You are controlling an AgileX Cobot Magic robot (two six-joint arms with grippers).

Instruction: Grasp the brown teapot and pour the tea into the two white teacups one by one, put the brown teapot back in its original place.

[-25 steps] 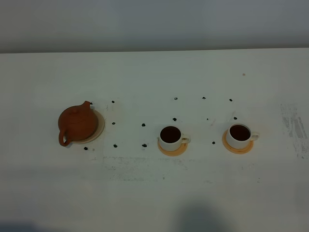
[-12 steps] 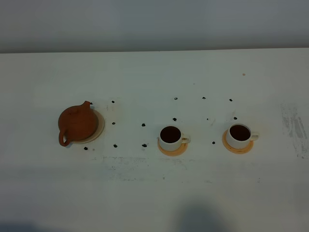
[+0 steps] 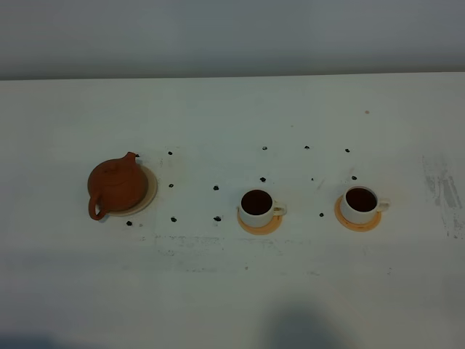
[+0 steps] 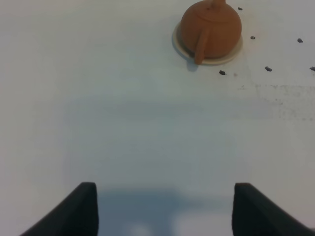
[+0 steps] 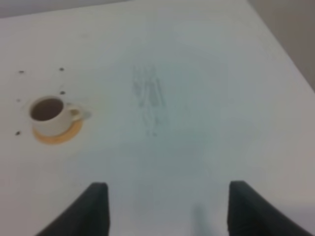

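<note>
teapot (image 3: 116,187) on coaster (image 3: 149,190), teacups (image 3: 256,206) right

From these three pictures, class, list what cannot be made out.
- Arms: absent from the high view; wrist views show only finger tips, left, right, cut by the frame edge.
- Teapot lid knob: cropped in the left wrist view.
- Cup details: blurred in the right wrist view.

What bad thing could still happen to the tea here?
The two small white ceramic teacups look full of dark tea, so a bump might slop it onto their round orange coasters. The squat reddish-brown clay teapot sits off-centre on its flat pale beige coaster, overhanging one edge, so a nudge might tip it off.
</note>
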